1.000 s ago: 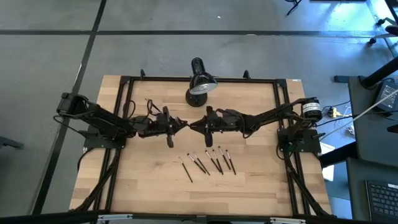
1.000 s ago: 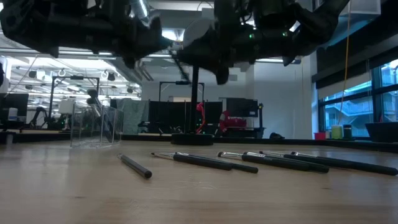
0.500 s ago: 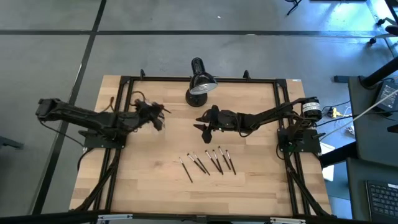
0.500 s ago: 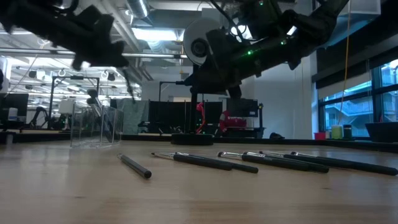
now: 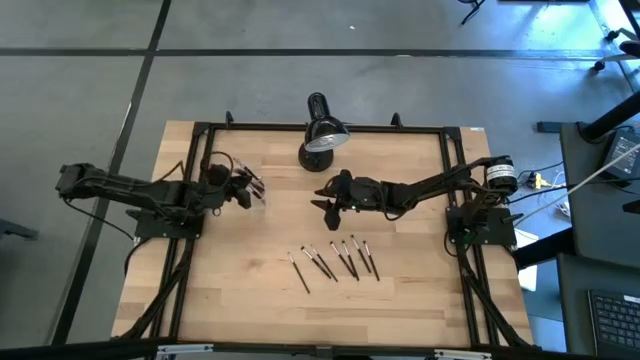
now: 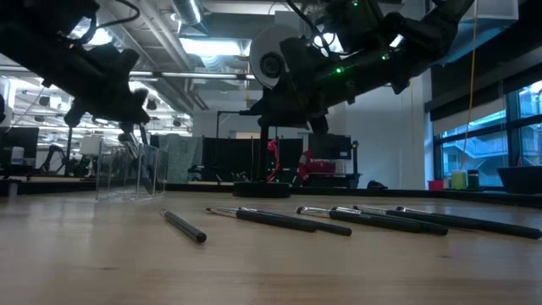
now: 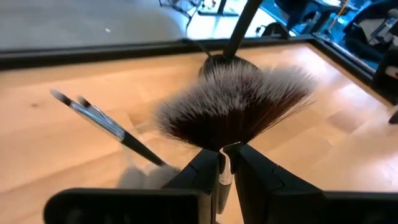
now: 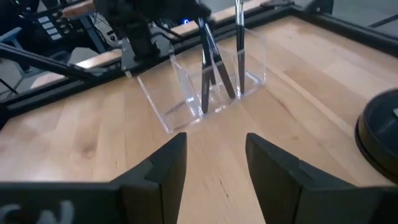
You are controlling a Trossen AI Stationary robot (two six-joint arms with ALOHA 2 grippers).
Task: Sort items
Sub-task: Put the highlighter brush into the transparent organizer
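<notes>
Left gripper [image 7: 221, 163] pulled back from table centre to the clear holder [image 8: 205, 93], clamped on a fan brush [image 7: 233, 109], bristles forward, handle hidden. Holder sits just under it; some brushes already stand inside. Right gripper [image 8: 214, 155] hovers beside the lamp [image 5: 322, 135], fingers apart, empty. Seven brushes [image 5: 335, 260] lie in front of the lamp, nearer right arm.
</notes>
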